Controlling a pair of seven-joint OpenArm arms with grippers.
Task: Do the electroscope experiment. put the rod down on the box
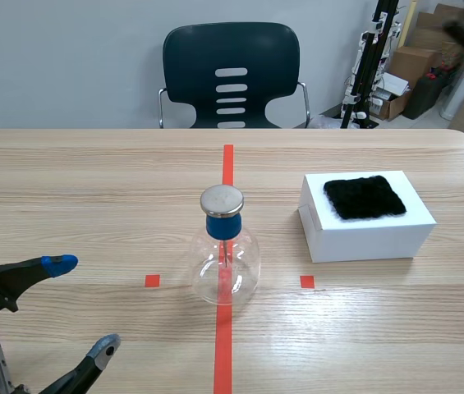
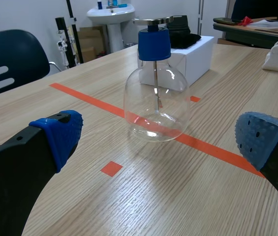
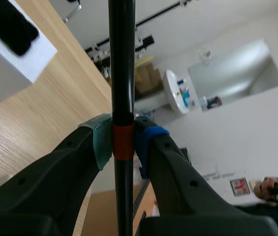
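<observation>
- The right gripper (image 3: 123, 140) is closed on the rod (image 3: 121, 73), a thin black stick with an orange-red band. The two pads pinch it right at that band, and the rod runs on past the fingers on both sides.
- In the scene view a dark blurred shape sits in the upper right corner. I cannot tell whether it is the rod or the raised arm.
- The box (image 1: 367, 234) stands right of centre in the scene view. It is white, with a black furry cloth (image 1: 365, 197) lying flat over much of its top.
- The glass flask (image 1: 225, 267) stands at the middle of the frame on the red tape line. It has a blue stopper (image 1: 223, 226) and a metal disc (image 1: 222, 199) on top, and it is apart from the box, to the box's left.
- The left gripper (image 1: 84, 305) is at the lower left, low over the table (image 1: 92, 189). Its fingers are spread wide and hold nothing.
- The rod looks stiff, light and smooth, so it could slide or swivel between the soft pads. A hold at the band seems a sensible place to keep it balanced.
- Being round, it would likely roll on bare cardboard — laying it level on the furry cloth should stop that.
- The flask looks fragile and easy to tip — the rod's long ends need to stay away from it on the way down.
</observation>
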